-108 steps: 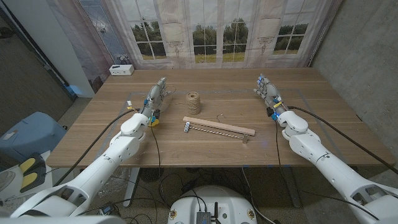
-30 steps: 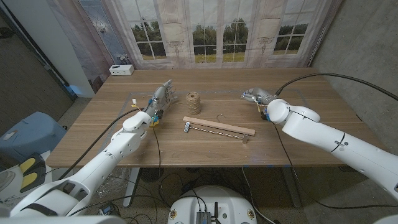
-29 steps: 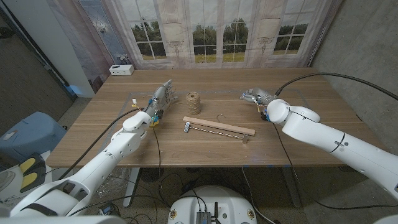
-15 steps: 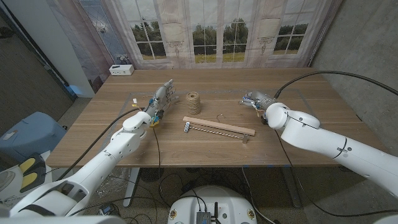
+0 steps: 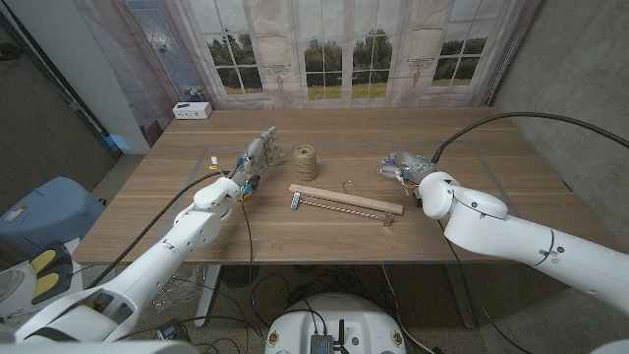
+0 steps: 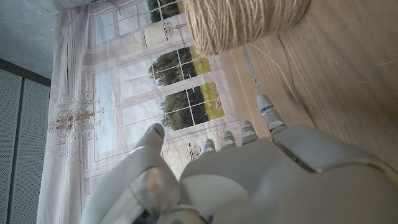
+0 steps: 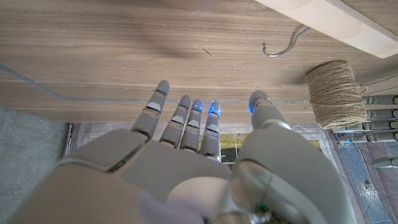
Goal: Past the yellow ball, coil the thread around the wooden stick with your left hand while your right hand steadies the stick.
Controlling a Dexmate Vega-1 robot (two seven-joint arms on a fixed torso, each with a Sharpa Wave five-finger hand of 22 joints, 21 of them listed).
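The wooden stick (image 5: 346, 200) lies across the table's middle, with a small metal piece (image 5: 296, 201) at its left end and a thin wire hook (image 5: 346, 184) just behind it. A spool of brown thread (image 5: 308, 162) stands behind the stick's left end. My left hand (image 5: 254, 157) is open, fingers apart, just left of the spool (image 6: 242, 18). A small yellow thing (image 5: 243, 191) shows beside my left wrist. My right hand (image 5: 401, 165) is open above the table behind the stick's right end; its fingers (image 7: 186, 121) are spread, with the stick (image 7: 329, 25) and hook (image 7: 283, 43) ahead of them.
A white box (image 5: 192, 110) sits at the table's back left corner. A loose strand of thread (image 6: 280, 68) trails from the spool across the wood. Curtained windows stand behind the table.
My right arm has swung inward and the right hand has moved left toward the stick's right end. The left hand has shifted slightly toward the spool.
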